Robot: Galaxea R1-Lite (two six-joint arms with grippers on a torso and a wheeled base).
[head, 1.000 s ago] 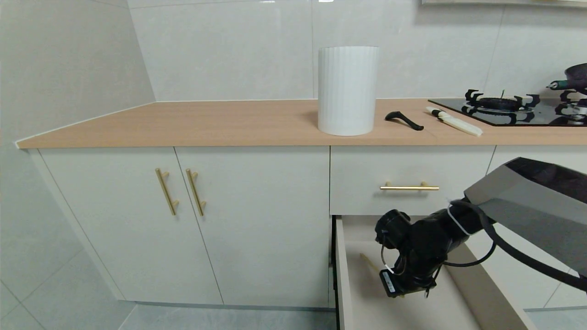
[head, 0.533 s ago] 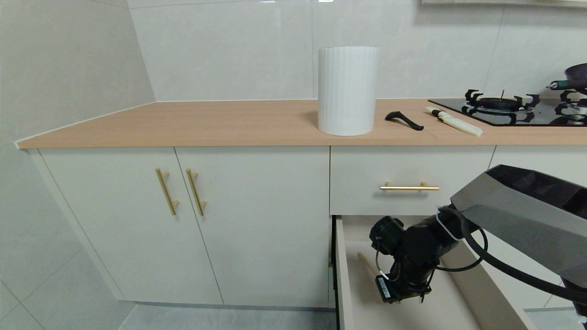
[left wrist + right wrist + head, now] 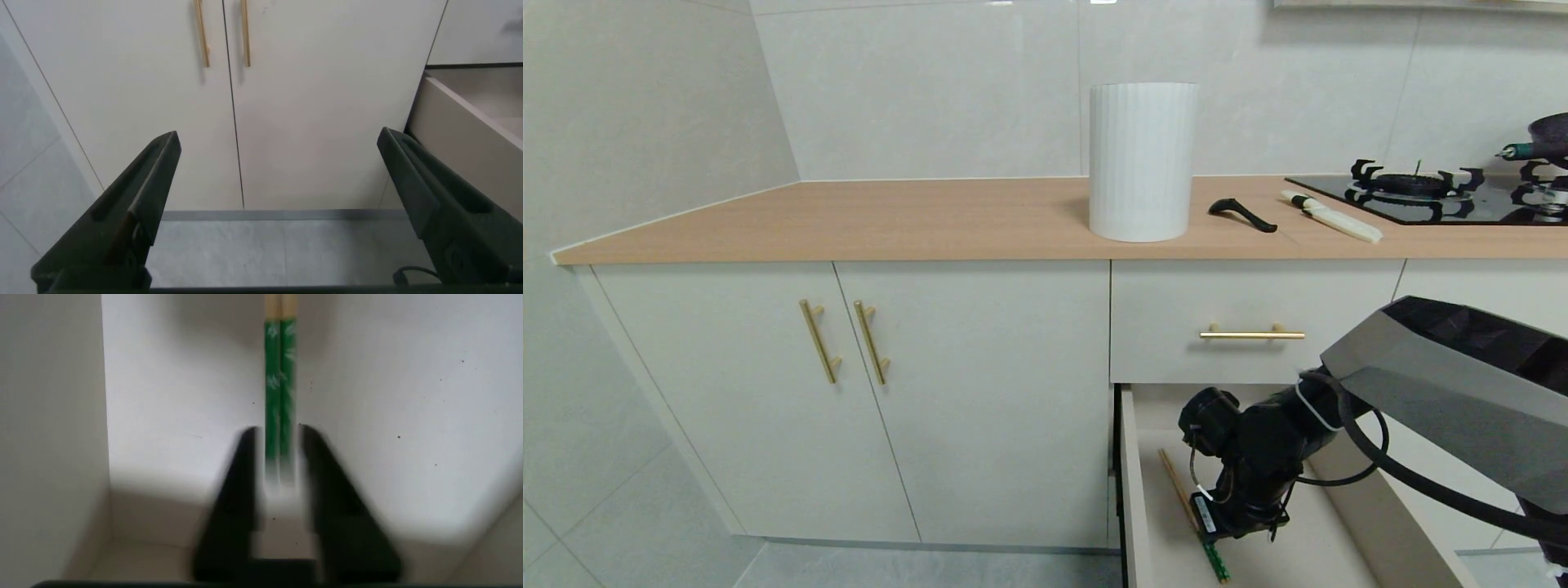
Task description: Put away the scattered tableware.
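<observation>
Chopsticks (image 3: pixel 1176 490) lie slanted along the floor of the open drawer (image 3: pixel 1131 457), close to its left wall. Their wooden tips point toward the back and their green ends sit under the right tool (image 3: pixel 280 441). In the right wrist view the green ends run straight into that tool. Whether it grips them or has let go I cannot tell, because the view is smeared there.

The step in hand looks like setting the pair down. To do it well, the pair should rest flat on the drawer floor before release. The tool should then open only enough to clear both sticks and lift straight up, so neither stick is dragged or rolled apart. It should also keep off the left wall as it rises.

The left tool (image 3: pixel 278 143) is spread wide and empty, facing the cabinet doors. A black spoon (image 3: pixel 1241 214) and a pale knife (image 3: pixel 1331 216) are yet to be stored; they lie near each other on the table (image 3: pixel 931 216).

Against a second ago, the right tool has barely moved in the drawer. Then only a short wooden length showed, whereas now more of the sticks shows, and the green ends poke out on the near side.
</observation>
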